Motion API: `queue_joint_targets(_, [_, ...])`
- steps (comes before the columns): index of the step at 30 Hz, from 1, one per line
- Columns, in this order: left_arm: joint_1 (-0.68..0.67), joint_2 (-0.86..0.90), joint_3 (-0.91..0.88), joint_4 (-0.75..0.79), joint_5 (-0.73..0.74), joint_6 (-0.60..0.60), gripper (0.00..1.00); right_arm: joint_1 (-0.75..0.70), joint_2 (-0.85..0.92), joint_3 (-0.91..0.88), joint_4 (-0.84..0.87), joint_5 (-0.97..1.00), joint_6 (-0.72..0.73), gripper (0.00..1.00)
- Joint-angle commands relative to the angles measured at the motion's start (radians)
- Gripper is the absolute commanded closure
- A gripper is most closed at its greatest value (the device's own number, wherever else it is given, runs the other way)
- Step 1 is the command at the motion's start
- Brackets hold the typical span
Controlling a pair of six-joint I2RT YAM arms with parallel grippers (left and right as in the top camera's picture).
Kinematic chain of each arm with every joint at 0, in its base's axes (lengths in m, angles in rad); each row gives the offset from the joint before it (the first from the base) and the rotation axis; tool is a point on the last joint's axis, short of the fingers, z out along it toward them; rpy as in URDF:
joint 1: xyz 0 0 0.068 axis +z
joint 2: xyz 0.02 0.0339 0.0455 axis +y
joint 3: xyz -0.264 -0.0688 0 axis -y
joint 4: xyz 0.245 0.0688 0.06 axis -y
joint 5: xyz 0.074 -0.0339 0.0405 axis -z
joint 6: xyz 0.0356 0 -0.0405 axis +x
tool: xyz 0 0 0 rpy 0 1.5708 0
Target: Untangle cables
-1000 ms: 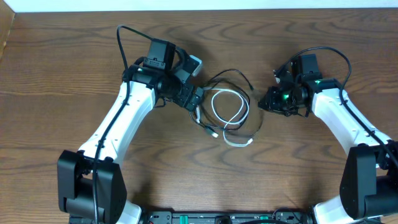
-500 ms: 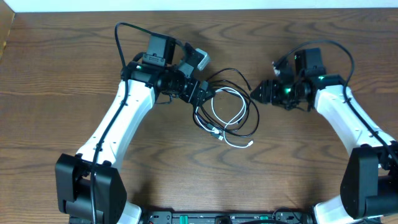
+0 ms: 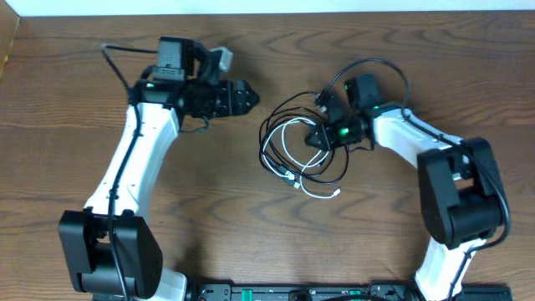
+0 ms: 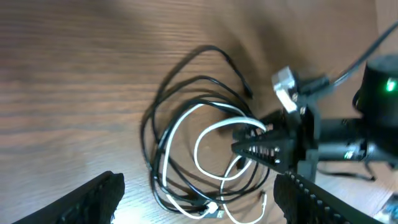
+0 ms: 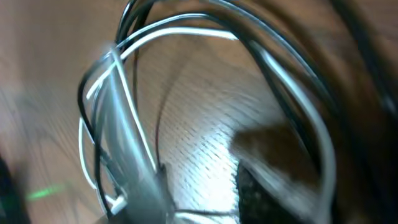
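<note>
The left gripper (image 3: 244, 96) hung wide open over bare desk (image 3: 251, 242), holding nothing, well apart from the tangle. The white cable (image 3: 321, 196) and black cable (image 3: 262, 142) lay looped together mid-desk. The right gripper (image 3: 316, 138) had its jaws drawn close at the white loop. They had not yet pinched it.

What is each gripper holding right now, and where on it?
Left gripper holds nothing, open. Right gripper is closing on the cables at the tangle's right side, where white and black loops overlap; which strand is unclear.
</note>
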Motion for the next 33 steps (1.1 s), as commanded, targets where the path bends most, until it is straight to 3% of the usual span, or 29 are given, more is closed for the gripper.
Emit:
queue_joint_targets(1, [0.01,-0.02,0.019,0.0,0.006,-0.048,0.18,0.016,-0.003,0.017,0.016,-0.038,0.0,0.99])
queue_joint_targets(9, [0.009,-0.02,0.018,0.004,-0.113,-0.047,0.18,0.003,-0.161,0.296,-0.122,-0.134,0.142,0.99])
queue_joint_targets(16, [0.009,-0.02,0.017,0.008,-0.209,-0.043,0.18,0.004,-0.341,0.52,-0.162,0.143,0.323,0.99])
queue_joint_targets(22, [0.009,-0.02,0.017,0.019,-0.246,-0.029,0.18,0.002,-0.385,0.65,-0.106,0.161,0.454,0.99])
queue_joint_targets(33, [0.009,-0.018,0.004,0.019,-0.261,-0.013,0.16,-0.079,-0.385,0.964,-0.081,0.224,0.466,0.99])
